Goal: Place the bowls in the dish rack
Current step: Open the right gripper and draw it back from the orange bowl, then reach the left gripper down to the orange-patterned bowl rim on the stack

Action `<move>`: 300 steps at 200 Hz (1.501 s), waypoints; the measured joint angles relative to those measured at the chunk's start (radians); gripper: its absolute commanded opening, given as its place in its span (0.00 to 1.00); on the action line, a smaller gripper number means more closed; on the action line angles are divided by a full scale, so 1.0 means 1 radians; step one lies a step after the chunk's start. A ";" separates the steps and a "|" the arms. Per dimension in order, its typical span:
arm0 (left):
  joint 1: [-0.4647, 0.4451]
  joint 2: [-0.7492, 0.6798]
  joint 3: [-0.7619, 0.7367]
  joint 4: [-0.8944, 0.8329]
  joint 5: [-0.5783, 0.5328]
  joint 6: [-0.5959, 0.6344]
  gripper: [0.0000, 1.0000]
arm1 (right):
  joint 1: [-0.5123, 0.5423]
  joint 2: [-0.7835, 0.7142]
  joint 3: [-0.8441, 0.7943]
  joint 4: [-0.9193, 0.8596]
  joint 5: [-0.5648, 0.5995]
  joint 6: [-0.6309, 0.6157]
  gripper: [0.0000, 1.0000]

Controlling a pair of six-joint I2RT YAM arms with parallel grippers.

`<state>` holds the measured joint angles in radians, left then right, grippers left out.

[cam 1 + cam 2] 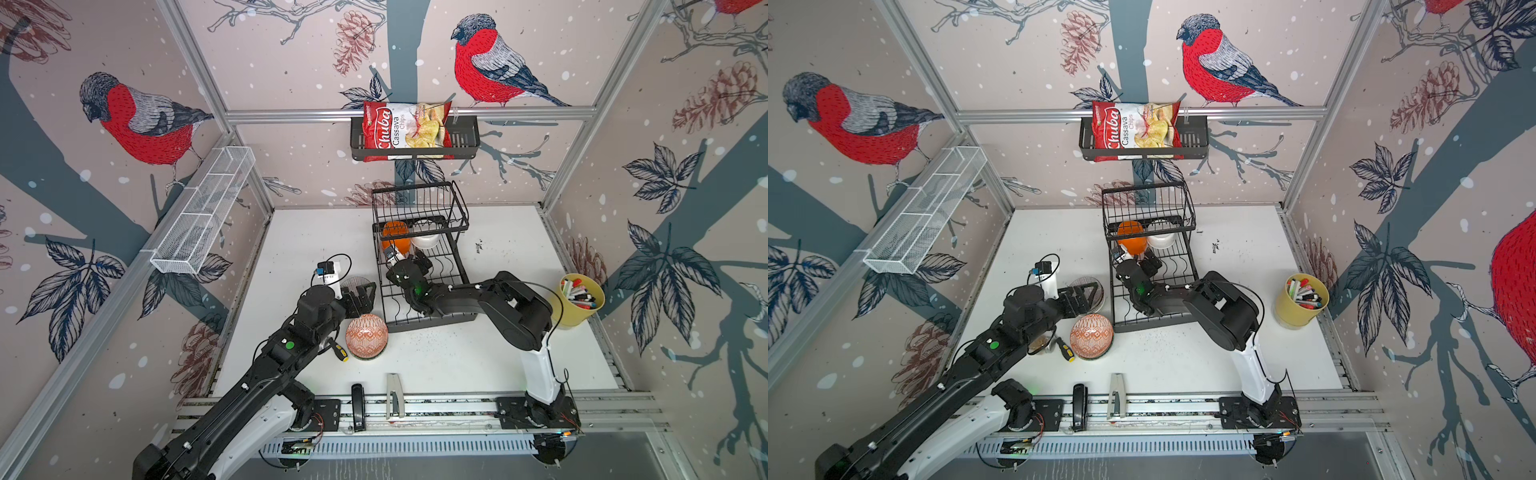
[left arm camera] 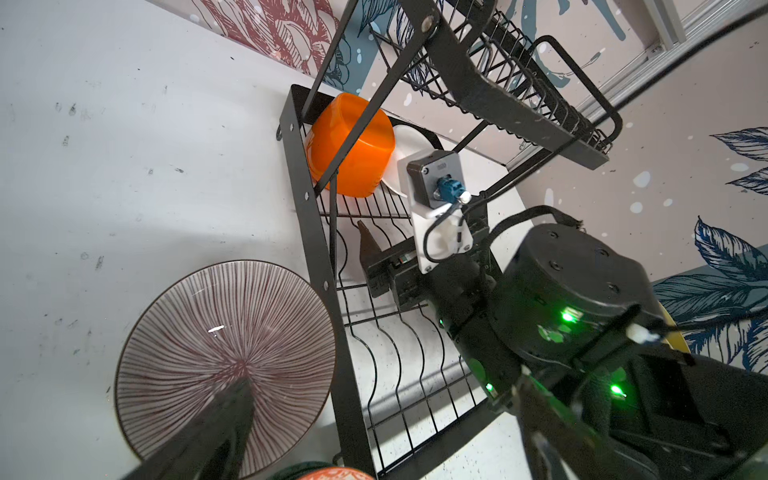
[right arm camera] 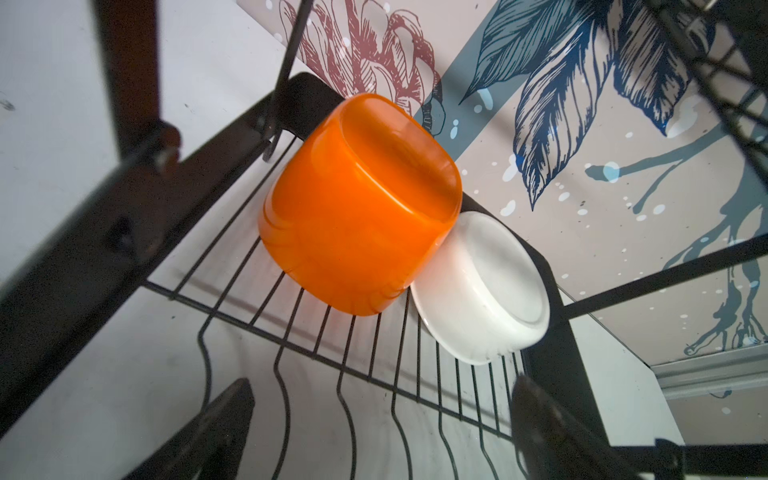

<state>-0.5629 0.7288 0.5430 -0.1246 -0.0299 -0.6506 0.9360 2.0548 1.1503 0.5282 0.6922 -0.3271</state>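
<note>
Dish rack [image 1: 432,321] on surface [image 1: 498,361] twd back wall; at rear of its lower tray, under raised tier, left bowl [image 1: 394,237] & right bowl [image 1: 426,241] touching side by side, right claw [image 1: 411,261] over tray just in front. Third bowl [image 1: 353,283] on surface just beside rack's left edge, left claw [image 1: 365,294] over it; fourth bowl [image 1: 367,337] in front of that, screwdriver [image 1: 341,352] just left of it. Marker cup [image 1: 570,318] right of rack, well apart; chips bag [image 1: 405,131] in wall basket [image 1: 465,143] behind & above.

Orange bowl [image 1: 395,235] and white bowl [image 1: 426,240] are leaning upturned inside the dish rack [image 1: 434,322]; striped bowl [image 1: 353,284] and patterned bowl [image 1: 367,336] are sitting at its eight o'clock.
</note>
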 measured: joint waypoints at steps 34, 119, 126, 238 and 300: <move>0.000 0.005 0.000 -0.023 -0.007 -0.004 0.97 | 0.025 -0.087 -0.045 -0.051 0.005 0.066 0.95; 0.001 0.024 0.000 -0.117 -0.053 -0.024 0.97 | 0.074 -0.283 -0.100 -0.378 -0.032 0.388 0.93; 0.001 0.025 0.004 -0.131 -0.058 -0.024 0.97 | 0.077 -0.298 -0.103 -0.404 -0.038 0.413 0.93; 0.001 0.108 0.140 -0.415 -0.101 -0.031 0.91 | 0.082 -0.552 -0.212 -0.655 -0.180 0.653 0.93; -0.066 0.132 0.168 -0.555 -0.114 -0.058 0.86 | 0.077 -0.720 -0.275 -0.678 -0.254 0.700 0.93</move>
<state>-0.6292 0.8604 0.7113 -0.6800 -0.1444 -0.7086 1.0130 1.3346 0.8757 -0.1501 0.4385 0.3729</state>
